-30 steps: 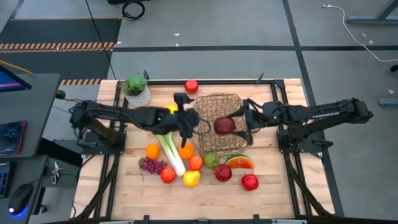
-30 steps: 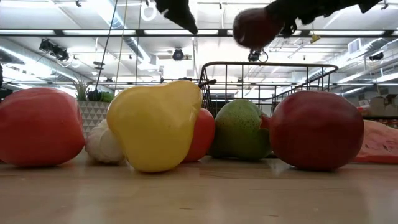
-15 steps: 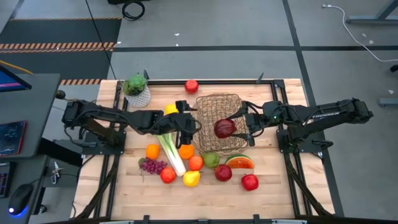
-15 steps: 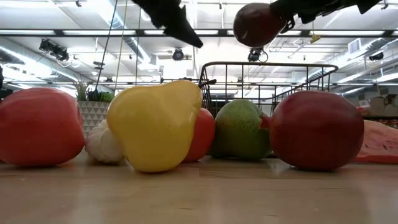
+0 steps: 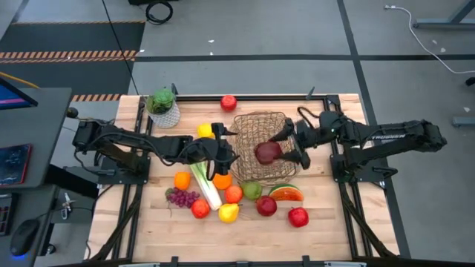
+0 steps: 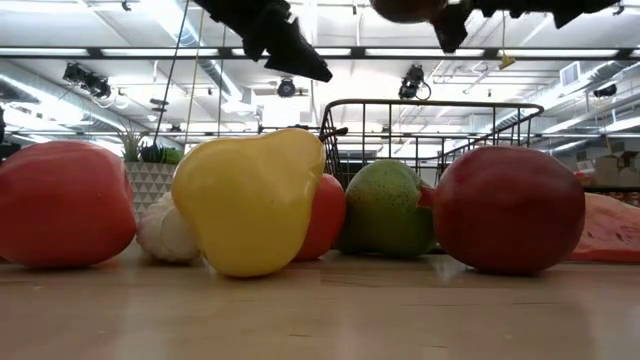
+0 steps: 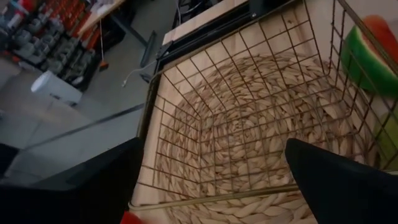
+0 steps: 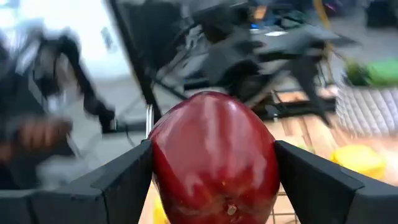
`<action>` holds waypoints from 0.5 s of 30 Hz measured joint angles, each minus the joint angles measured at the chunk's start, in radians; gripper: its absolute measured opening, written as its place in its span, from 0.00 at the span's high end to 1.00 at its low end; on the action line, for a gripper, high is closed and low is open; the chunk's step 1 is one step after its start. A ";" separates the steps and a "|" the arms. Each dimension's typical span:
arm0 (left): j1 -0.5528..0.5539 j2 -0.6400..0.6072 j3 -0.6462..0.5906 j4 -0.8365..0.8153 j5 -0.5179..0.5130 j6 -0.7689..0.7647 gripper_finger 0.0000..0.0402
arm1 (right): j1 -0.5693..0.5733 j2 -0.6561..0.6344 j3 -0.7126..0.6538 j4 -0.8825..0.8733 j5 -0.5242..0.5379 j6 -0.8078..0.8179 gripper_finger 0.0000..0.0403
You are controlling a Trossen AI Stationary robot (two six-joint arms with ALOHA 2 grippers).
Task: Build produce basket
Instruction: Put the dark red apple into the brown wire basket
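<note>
Table (image 5: 326, 226): pale wooden top; both arms reach in from the sides and cover part of its middle.
Basket (image 5: 256, 130): rectangular wire basket at the table's centre, toward the far edge; its woven floor (image 7: 249, 143) lies bare in the left wrist view. From the low view only the upper rim (image 6: 430, 104) clears the fruit in front.
Right gripper (image 5: 286, 150): above the basket's right half, fingers clamped on either side of a dark red apple (image 8: 214, 158); in the low view that apple is cut off at the frame's top edge.
Left gripper (image 5: 226, 152): at the basket's left rim, fingers spread wide apart with nothing between them.
Leek (image 5: 202, 180): lies near the basket's left side, its upper end hidden under the left arm.
Watermelon slice (image 5: 286, 193): just in front of the basket.
Yellow pear-shaped fruit (image 6: 250, 200): stands left of centre in the low view's foreground, hiding only a little of what sits behind.
Potted plant (image 5: 162, 106): far-left corner, well apart from the produce.
</note>
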 joint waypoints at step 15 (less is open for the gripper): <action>0.000 0.000 0.000 0.035 0.000 0.067 0.00 | -0.170 -0.001 0.000 0.008 0.020 0.771 0.18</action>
